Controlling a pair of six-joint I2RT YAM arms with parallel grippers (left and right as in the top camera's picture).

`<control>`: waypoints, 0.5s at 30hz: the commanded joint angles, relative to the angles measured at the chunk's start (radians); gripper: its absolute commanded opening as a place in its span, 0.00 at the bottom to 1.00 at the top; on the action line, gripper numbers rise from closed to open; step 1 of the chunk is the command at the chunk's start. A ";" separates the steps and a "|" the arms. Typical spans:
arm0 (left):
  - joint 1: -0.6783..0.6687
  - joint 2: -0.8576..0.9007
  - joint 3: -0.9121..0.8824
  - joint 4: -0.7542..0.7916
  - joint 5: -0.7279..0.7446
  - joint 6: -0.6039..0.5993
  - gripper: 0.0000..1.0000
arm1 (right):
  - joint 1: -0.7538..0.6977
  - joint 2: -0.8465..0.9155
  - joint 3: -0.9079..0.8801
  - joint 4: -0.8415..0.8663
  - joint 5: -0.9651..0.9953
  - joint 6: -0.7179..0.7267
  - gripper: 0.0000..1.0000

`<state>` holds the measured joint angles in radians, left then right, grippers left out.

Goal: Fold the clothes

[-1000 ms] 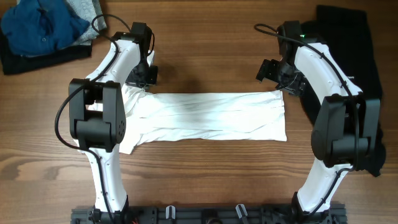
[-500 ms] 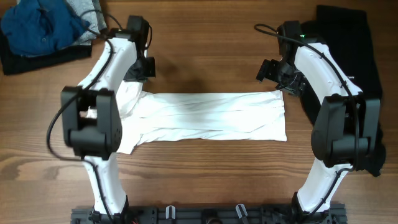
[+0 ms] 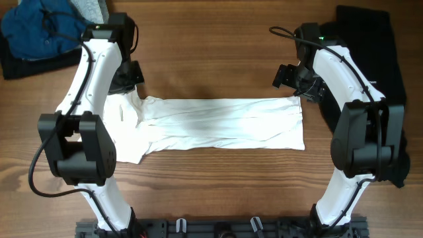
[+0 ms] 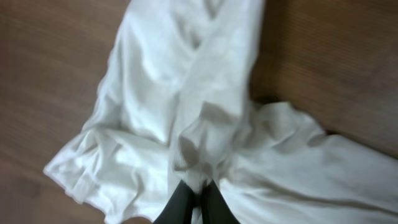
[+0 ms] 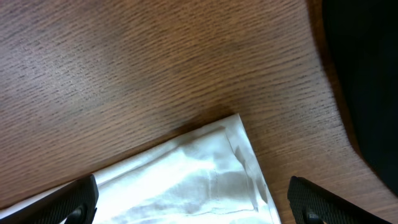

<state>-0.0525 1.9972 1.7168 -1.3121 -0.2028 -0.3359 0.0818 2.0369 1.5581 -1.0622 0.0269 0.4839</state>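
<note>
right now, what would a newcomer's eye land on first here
The long white wrinkly T-shirt stands out, stretched across the middle of the wooden table. At its sleeve end the left gripper is shut on a pinch of the fabric, while the right gripper hangs open over the opposite far corner. A black garment lies at the right edge.

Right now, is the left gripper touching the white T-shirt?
Touching. The left wrist view shows the left gripper shut on a bunched fold of the white T-shirt.
</note>
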 commanded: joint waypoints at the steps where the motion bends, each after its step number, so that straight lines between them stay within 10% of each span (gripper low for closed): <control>1: 0.035 -0.005 0.004 -0.066 -0.105 -0.115 0.04 | 0.000 -0.027 -0.008 -0.014 -0.005 -0.013 0.98; 15: 0.167 -0.005 0.004 -0.174 -0.105 -0.159 0.04 | 0.000 -0.027 -0.008 -0.027 -0.005 -0.013 0.98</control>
<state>0.0845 1.9972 1.7168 -1.4563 -0.2890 -0.4568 0.0818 2.0369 1.5581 -1.0863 0.0269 0.4839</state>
